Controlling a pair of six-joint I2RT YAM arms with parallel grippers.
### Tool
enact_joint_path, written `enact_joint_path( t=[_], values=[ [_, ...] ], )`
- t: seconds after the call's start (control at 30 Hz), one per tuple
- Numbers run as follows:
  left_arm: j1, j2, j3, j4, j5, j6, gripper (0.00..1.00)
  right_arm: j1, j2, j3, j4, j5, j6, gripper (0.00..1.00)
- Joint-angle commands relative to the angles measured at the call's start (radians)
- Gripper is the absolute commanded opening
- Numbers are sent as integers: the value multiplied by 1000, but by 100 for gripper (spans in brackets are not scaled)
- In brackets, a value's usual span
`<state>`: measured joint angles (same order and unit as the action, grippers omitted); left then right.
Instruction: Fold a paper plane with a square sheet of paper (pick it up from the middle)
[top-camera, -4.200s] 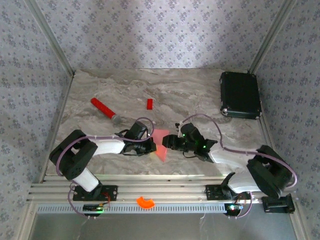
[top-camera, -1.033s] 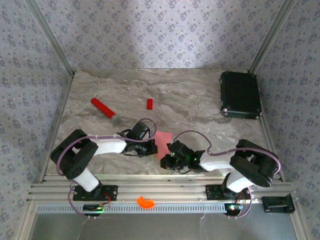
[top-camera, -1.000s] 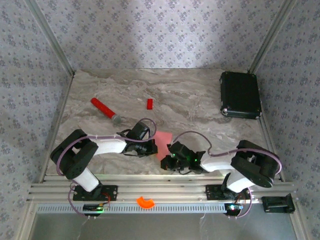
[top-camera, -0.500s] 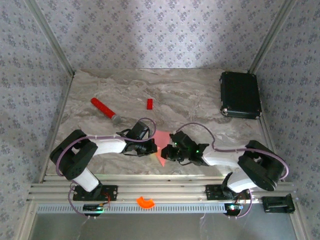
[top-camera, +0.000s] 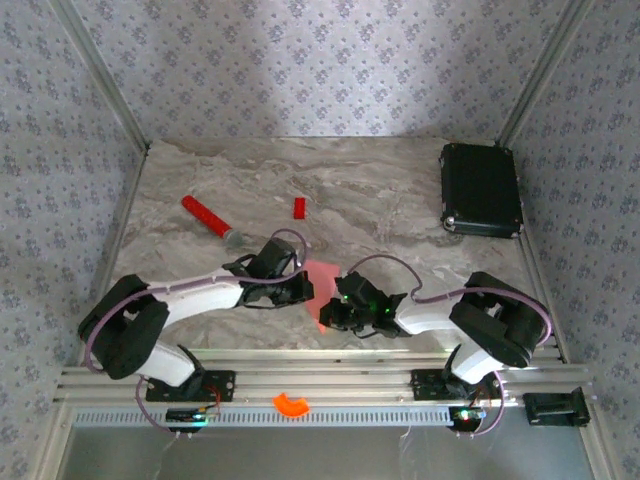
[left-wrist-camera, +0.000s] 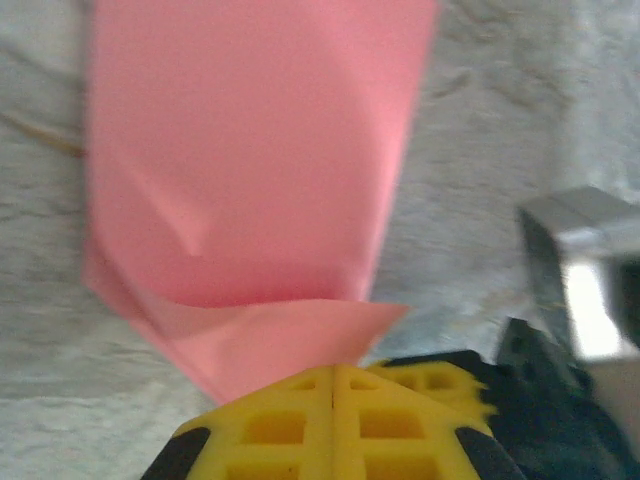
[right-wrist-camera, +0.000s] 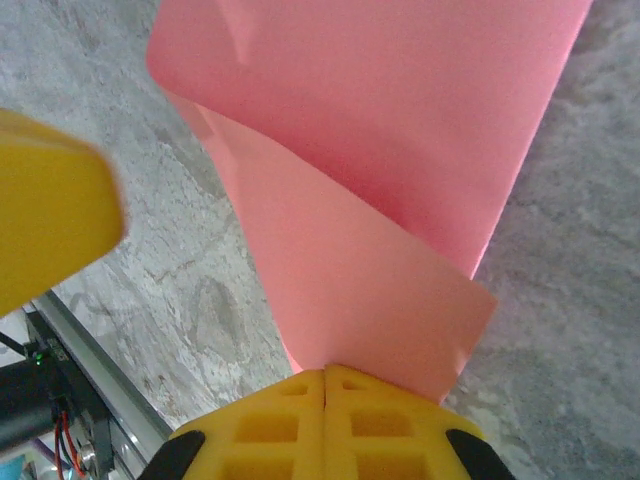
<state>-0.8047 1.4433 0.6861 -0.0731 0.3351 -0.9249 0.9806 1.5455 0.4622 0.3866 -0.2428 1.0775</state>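
Fingers shut tight, the left gripper (top-camera: 303, 291) is empty above the square sheet of paper (top-camera: 322, 285) and the right gripper pinches it near the middle of the worktop's (top-camera: 380, 180) near edge. Seen from above, the salmon-pink sheet is a narrower creased shape with its point toward that edge. It sits between the two grippers, which face each other just beside one another. From the left wrist, the left gripper (left-wrist-camera: 335, 372) has its yellow fingers (left-wrist-camera: 280, 430) pressed fully together above a folded corner of the sheet (left-wrist-camera: 240, 150). The rest of the paper spreads away over the marbled surface, and the other arm's dark and silver body (left-wrist-camera: 570, 300) shows at the right. From the right wrist, the right gripper (right-wrist-camera: 325, 375) is likewise closed, its fingers (right-wrist-camera: 390, 435) clamped on the curled lower layer of the sheet (right-wrist-camera: 400, 140), beside a blurred yellow finger (right-wrist-camera: 50, 225). Well apart, toward the far left, lie a red stick with a grey tip (top-camera: 207, 219) and a small red block (top-camera: 299, 207). A black case (top-camera: 481, 190) rests by the far right corner, and an orange piece (top-camera: 291, 404) sits on the frame below the near edge.
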Motion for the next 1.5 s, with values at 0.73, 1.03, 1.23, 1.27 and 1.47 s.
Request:
enact_joint_path(
  t=[0.73,1.03,1.23,1.27,1.47],
  values=[
    [337,172,5,-8,143,158,0,-1,83,-78,-51,13,16,0],
    [269,-83,-49,-16,96,71,0,-38,75,-72,-48,-24,-13,0],
    [110,-18,-70,111,102,26,0,-57,63,-44,-98,-37,-43,1],
    [95,12,-69,124,102,20,0,-57,61,-41,-103,-38,-45,1],
    [111,159,-81,169,101,25,0,-57,52,-31,-124,-36,-53,1]
  ],
)
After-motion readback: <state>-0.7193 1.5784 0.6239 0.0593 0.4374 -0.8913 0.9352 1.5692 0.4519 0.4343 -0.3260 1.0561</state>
